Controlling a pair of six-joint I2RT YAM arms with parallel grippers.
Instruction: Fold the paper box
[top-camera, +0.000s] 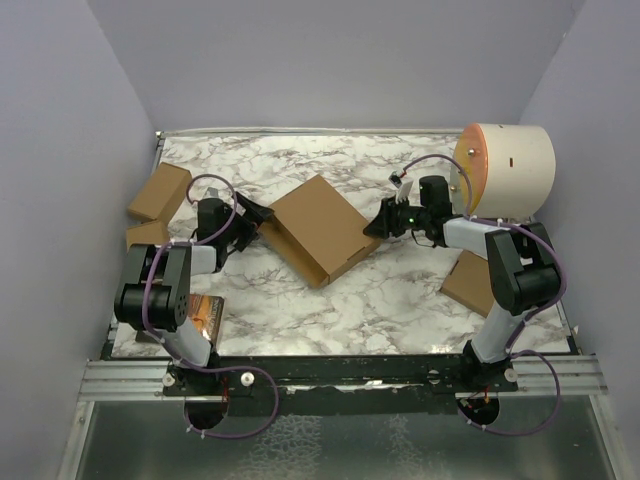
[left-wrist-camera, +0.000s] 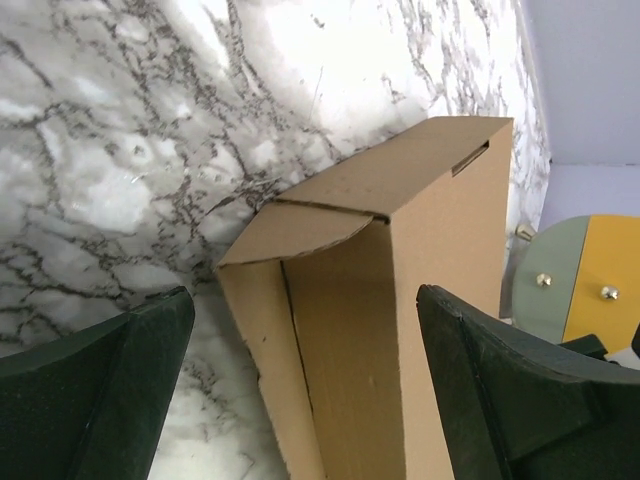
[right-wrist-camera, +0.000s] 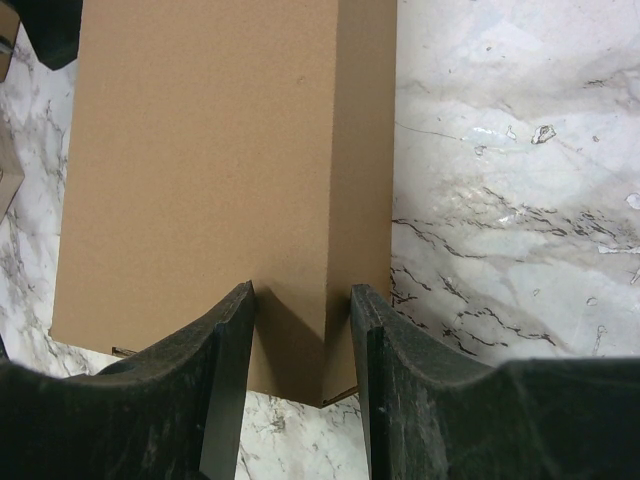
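Note:
The paper box (top-camera: 320, 228) is a brown cardboard mailer lying flat and turned diagonally in the middle of the marble table, its lid down. My left gripper (top-camera: 262, 215) is at the box's left corner. In the left wrist view its fingers (left-wrist-camera: 90, 390) stand wide open, with the box's end (left-wrist-camera: 400, 300) and a curved side flap between them, untouched. My right gripper (top-camera: 380, 225) is at the box's right corner. In the right wrist view its fingers (right-wrist-camera: 225, 370) stand a little apart, astride the box's near corner (right-wrist-camera: 200, 160).
Two small brown boxes (top-camera: 160, 192) (top-camera: 147, 236) lie at the left edge and another (top-camera: 470, 283) by the right arm. A cream cylinder with an orange end (top-camera: 510, 170) stands at the back right. A small printed packet (top-camera: 207, 315) lies near the left base.

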